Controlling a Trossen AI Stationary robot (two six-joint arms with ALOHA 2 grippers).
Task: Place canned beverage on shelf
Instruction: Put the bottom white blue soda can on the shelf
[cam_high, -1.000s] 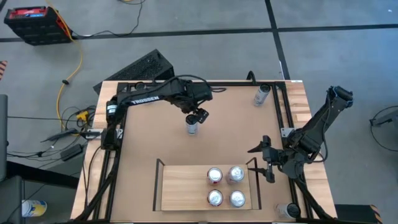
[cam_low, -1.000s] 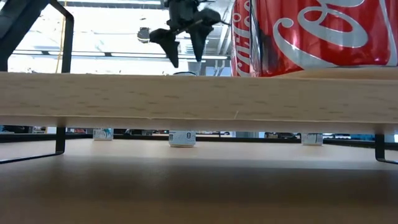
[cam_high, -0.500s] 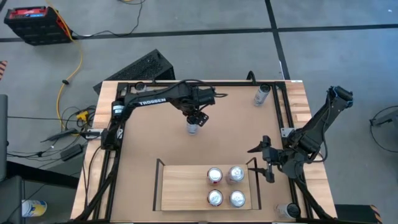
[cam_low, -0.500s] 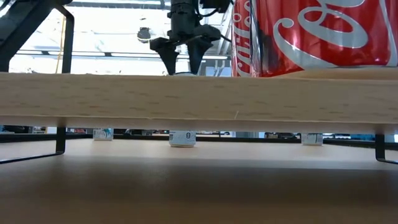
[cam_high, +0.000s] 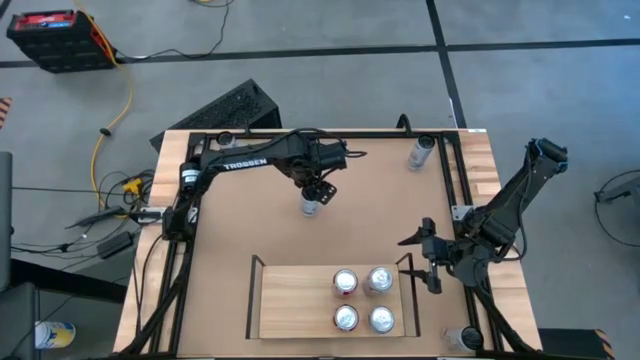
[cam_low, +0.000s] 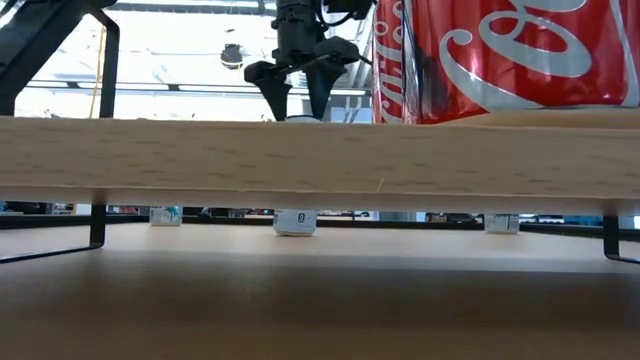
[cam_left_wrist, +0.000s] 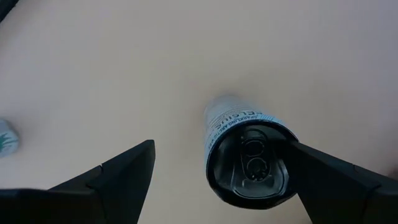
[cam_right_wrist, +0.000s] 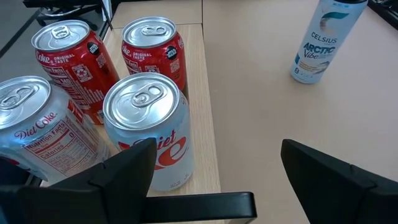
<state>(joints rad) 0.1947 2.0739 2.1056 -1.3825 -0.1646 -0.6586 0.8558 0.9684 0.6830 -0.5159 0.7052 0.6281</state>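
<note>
**Slim Can Straddled, Not Yet Gripped; Four Cans Already Shelved**

The slim can (cam_high: 309, 205) was found upright on the tabletop (cam_high: 230, 230), directly beneath the left gripper (cam_high: 318, 190) and between its two spread fingers. In the left wrist view the dark top of the can (cam_left_wrist: 252, 163) was seen just beside one finger (cam_left_wrist: 336, 171), whether touching could not be told, while a clear gap was left to the other finger (cam_left_wrist: 118, 174). The jaws were held wide apart; no clamp on the can was shown, and the can was judged to be resting on the table under its own weight.

Nearer the front edge than that gripper, well apart from it, the shelf (cam_high: 290, 300) was seen with four cans (cam_high: 362, 298) already grouped at one end, two red and two silver in the right wrist view. The rest of the board was left bare. The task was therefore judged to be partly done: the closing of the fingers, the lift and the carry to the shelf remained for this can.

The right gripper (cam_high: 428, 262) was held just beside the shelf's end rail, its fingers apart and nothing between them. Another slim can (cam_high: 420, 152) was left standing near the far edge, well apart from both grippers, and one more (cam_high: 462, 340) beyond the right gripper by the front corner.
</note>
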